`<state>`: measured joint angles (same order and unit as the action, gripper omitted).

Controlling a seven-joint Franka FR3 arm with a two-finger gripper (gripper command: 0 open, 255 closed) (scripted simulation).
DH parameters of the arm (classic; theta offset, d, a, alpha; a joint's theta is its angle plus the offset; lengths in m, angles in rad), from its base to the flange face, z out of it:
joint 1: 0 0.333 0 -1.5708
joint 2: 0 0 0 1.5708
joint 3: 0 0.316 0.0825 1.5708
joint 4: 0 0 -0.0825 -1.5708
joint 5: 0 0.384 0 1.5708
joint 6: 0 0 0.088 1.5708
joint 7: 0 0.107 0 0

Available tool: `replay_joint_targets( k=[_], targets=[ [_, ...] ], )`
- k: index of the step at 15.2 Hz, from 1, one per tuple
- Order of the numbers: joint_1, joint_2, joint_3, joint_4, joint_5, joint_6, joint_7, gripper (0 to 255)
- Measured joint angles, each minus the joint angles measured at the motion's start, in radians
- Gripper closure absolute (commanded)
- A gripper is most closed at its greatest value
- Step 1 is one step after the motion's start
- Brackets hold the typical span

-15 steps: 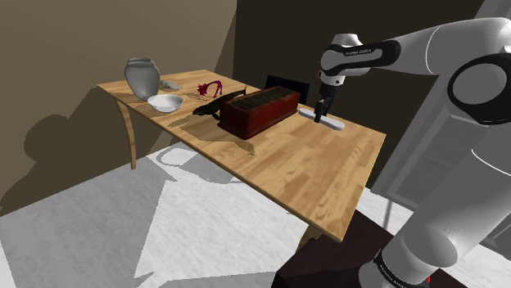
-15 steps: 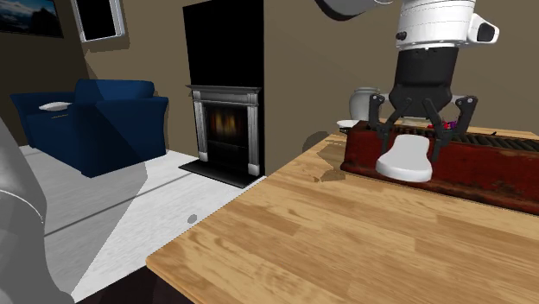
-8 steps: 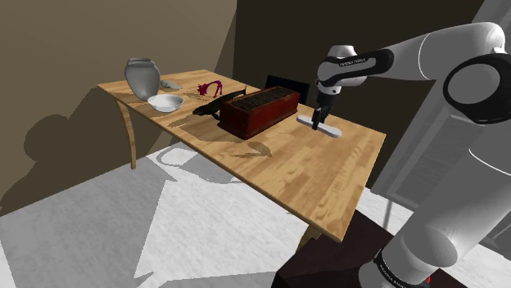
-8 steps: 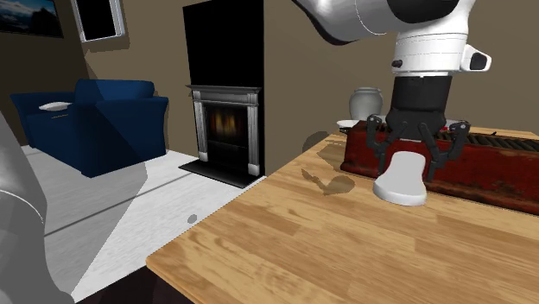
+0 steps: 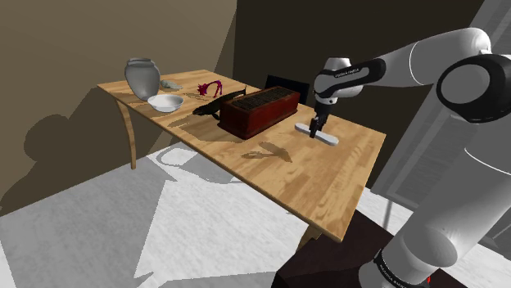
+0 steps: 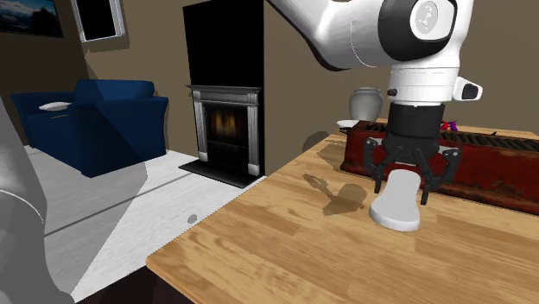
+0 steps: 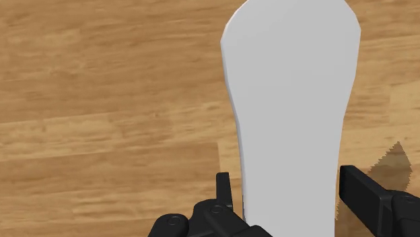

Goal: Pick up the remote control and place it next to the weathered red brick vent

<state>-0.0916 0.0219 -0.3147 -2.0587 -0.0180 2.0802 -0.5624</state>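
Wooden table (image 6: pixel 285 246) is lying just under the gripper (image 6: pixel 402 177), which is clasping the white remote control (image 6: pixel 397 205) across its width, near the middle. Judging it stiff, light and smooth-edged, so likely slippery; the mid-length hold should balance well. Red brick vent (image 6: pixel 488 177) is sitting just beside the hand.

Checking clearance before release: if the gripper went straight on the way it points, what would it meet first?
The wooden tabletop directly below. The white remote clasped in the gripper would touch it before the fingers; the gap left is hard to judge.
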Motion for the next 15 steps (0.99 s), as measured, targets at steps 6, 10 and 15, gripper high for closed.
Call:
replay_joint_targets(
  k=[6,10,15],
  targets=[
    [-0.003,0.03,-0.002,-0.047,0.011,0.076,-0.01,255],
    [-0.004,0.062,-0.001,-0.068,0.022,0.127,-0.015,255],
    [-0.006,0.096,0.001,-0.098,0.036,0.189,-0.023,255]
  ],
)
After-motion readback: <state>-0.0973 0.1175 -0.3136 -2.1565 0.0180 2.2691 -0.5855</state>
